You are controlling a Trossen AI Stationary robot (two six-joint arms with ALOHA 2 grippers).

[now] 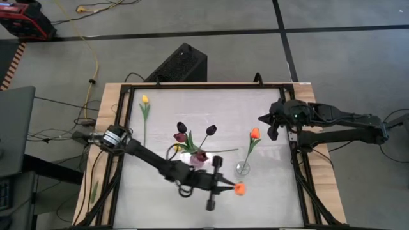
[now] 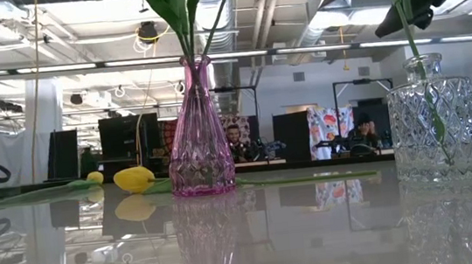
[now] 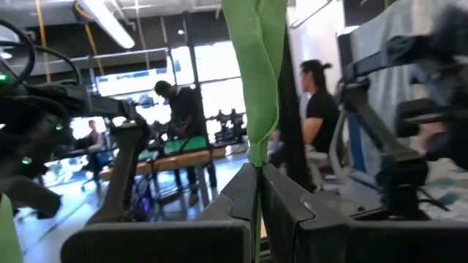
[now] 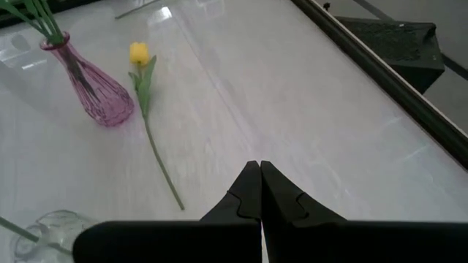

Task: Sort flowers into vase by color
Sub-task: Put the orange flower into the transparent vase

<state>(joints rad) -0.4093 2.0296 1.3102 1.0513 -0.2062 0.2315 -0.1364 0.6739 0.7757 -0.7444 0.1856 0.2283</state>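
1. Left gripper sits low in the middle of the high view. Its fingers are shut tight on an orange tulip, w/ the head poking out to the right. In the left wrist view the green stem stands up between the pinched fingers.
2. Right gripper waits at the right side of the high view, near the table's edge. In the right wrist view its fingers are pressed together w/ nothing in them.
3. Pink vase is in the middle of the high view. It holds 4 dark tulips. In the low view it stands straight up, center left.
4. Clear glass vase is just right of the pink one & holds 1 orange flower. Low view shows it at the right.
5. Yellow tulip lies flat at the upper left of the table, well apart from the vases. A 2nd yellow one shows in the right wrist view, beside the pink vase.
6. 2nd yellow bloom lies on the table left of the pink vase in the low view.
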